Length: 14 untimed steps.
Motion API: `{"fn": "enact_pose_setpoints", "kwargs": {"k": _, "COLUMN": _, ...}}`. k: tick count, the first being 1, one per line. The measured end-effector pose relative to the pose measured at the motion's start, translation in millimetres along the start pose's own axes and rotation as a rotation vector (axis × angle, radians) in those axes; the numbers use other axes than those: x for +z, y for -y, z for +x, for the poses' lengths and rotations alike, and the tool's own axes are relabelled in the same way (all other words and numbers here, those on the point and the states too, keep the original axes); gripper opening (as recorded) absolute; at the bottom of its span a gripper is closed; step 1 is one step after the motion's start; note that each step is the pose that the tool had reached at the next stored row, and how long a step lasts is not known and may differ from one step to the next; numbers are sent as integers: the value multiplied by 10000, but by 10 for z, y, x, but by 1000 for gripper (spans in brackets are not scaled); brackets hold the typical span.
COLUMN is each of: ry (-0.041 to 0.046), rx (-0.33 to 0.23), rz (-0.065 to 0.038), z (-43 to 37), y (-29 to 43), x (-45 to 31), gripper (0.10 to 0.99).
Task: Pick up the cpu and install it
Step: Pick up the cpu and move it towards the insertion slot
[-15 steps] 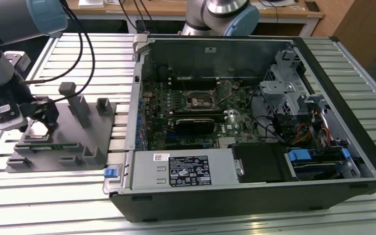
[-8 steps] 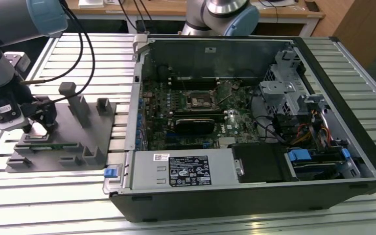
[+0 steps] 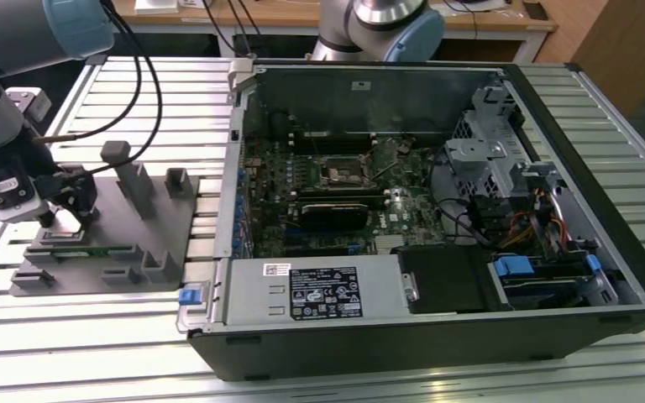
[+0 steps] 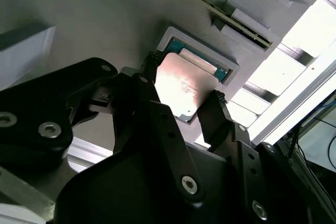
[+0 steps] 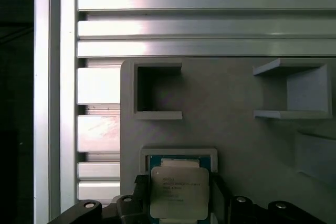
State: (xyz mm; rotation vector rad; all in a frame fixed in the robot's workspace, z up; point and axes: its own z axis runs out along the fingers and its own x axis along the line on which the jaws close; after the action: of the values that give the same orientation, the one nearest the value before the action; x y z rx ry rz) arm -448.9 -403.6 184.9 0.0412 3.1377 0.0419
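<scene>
At the grey fixture [image 3: 76,270] on the exterior view's left, you find the gripper [image 3: 64,220]. Item: cpu [image 4: 184,88], pinched at opposite edges between the fingers [image 4: 216,115], still in its framed pocket [image 4: 234,70].

Slatted table [image 3: 76,336], grey fixture [image 3: 110,270], open computer case [image 3: 412,340]

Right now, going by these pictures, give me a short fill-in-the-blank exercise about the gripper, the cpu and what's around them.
1. The gripper has its jaws ___ on the cpu.
2. The fixture beneath the cpu is ___ in colour.
3. In the exterior view, the open computer case lies on that view's ___ of the fixture.
Missing words: shut; grey; right.
</scene>
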Motion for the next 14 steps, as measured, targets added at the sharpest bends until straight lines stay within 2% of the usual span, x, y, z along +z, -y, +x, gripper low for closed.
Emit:
{"fn": "enact_pose_setpoints", "kwargs": {"k": 4, "ry": 32, "rx": -8, "rz": -1, "z": 6, "y": -5, "x": -7, "gripper": 588}}
{"fn": "enact_pose_setpoints", "kwargs": {"k": 14, "ry": 20, "rx": -478, "rz": -3, "z": 39, "y": -8, "x": -8, "gripper": 588}}
